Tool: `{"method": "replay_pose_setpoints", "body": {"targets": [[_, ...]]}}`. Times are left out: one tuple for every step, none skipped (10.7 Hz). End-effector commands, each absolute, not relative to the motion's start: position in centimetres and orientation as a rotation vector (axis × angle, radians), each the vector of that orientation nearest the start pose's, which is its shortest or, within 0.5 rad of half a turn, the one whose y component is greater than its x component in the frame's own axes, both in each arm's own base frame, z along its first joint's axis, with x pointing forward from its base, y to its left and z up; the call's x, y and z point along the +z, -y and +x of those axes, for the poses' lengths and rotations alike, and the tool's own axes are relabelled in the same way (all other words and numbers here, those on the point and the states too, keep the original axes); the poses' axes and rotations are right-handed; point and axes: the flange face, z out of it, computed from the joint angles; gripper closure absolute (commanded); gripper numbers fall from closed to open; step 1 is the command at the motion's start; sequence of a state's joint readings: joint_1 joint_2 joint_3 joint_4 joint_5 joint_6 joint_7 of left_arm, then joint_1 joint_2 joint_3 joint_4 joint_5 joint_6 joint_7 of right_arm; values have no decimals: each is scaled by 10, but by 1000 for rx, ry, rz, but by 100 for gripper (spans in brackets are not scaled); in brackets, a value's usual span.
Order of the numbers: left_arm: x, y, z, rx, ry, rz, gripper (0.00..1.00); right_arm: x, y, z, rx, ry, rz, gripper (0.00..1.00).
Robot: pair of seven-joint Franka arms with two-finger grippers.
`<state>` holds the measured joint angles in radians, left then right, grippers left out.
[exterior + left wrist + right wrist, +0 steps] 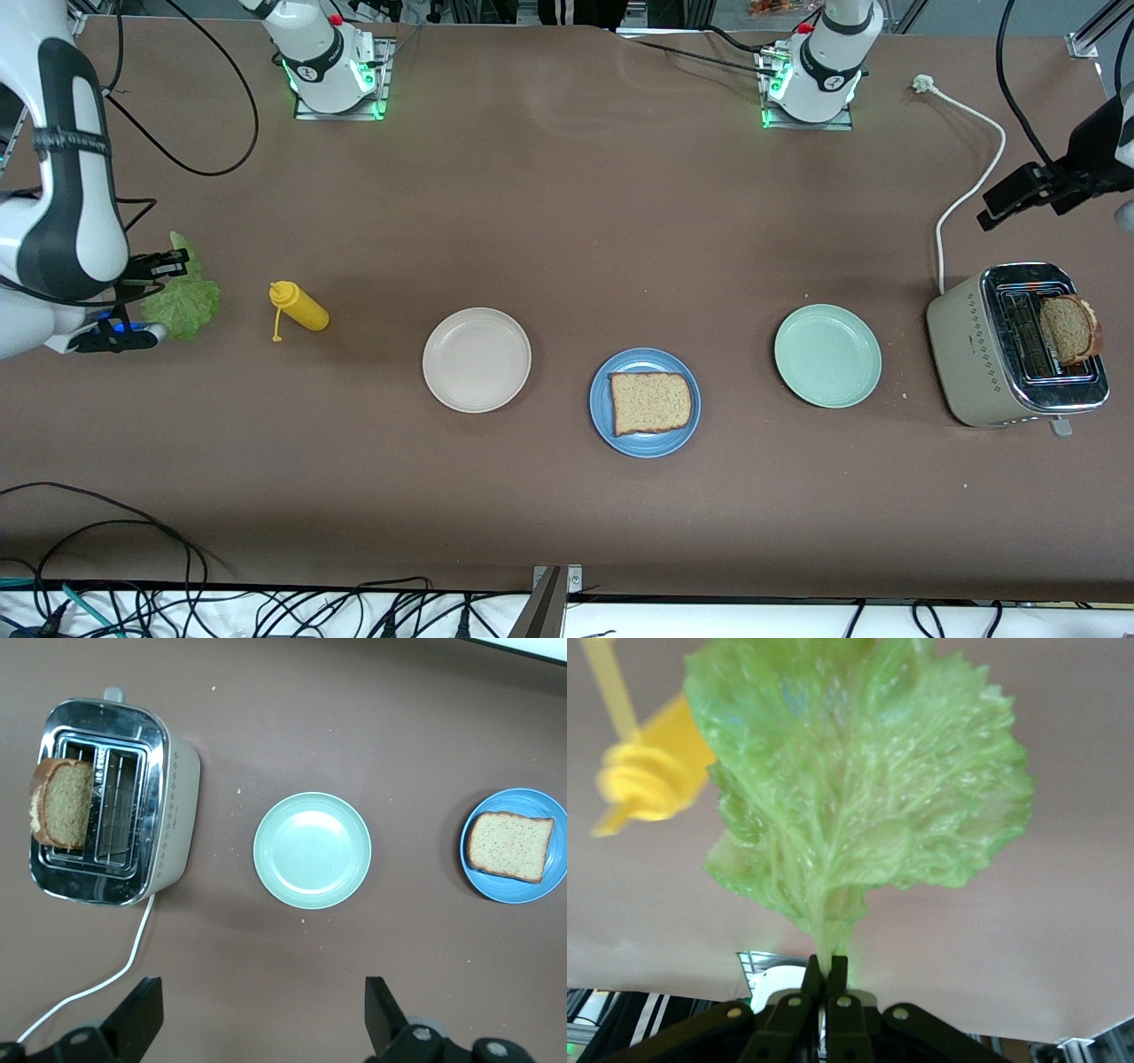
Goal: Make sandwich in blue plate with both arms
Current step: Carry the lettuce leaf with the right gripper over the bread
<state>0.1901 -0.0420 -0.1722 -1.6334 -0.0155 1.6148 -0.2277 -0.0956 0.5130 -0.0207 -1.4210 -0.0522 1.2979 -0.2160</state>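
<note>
Two arms work over a brown worktop [567,221]. The right gripper [826,979] has its fingers pinched together on the thin stem of a lettuce leaf [859,771], which fans out ahead of the fingertips. It is at the right arm's end of the worktop, with a yellow squeeze bottle [299,307] just beside the leaf.

The left gripper [261,1019] hovers with fingers spread wide and holding nothing. Under it lie a toaster [1017,346], with a bread slice [1070,328] standing out of one slot, and a pale green plate [827,355].

The blue plate [645,443] sits mid-worktop, well apart from both sets of fingers, carrying one flat bread slice [651,402]. A beige plate [477,359] lies between it and the bottle.

Risks, as a judgement: the hold is only on a narrow stem, so the floppy leaf could slip or tear free in transit. It could also brush the bottle, or land off-centre on the bread.
</note>
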Motion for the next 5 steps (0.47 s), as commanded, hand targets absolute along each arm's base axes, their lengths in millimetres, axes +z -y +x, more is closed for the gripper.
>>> {"method": "replay_pose_setpoints", "body": {"targets": [[626, -6, 555, -9, 357, -3113, 0, 427, -9, 642, 834, 399, -2940, 100], [627, -6, 555, -11, 357, -3114, 0, 441, -48, 645, 766, 499, -2935, 100], [626, -6, 555, -8, 357, -3114, 0, 448, -90, 646, 692, 597, -2918, 100], [626, -6, 555, -6, 357, -3114, 0, 448, -136, 646, 599, 631, -2917, 100], [626, -7, 555, -6, 360, -3114, 0, 446, -184, 644, 525, 664, -2910, 100]]}}
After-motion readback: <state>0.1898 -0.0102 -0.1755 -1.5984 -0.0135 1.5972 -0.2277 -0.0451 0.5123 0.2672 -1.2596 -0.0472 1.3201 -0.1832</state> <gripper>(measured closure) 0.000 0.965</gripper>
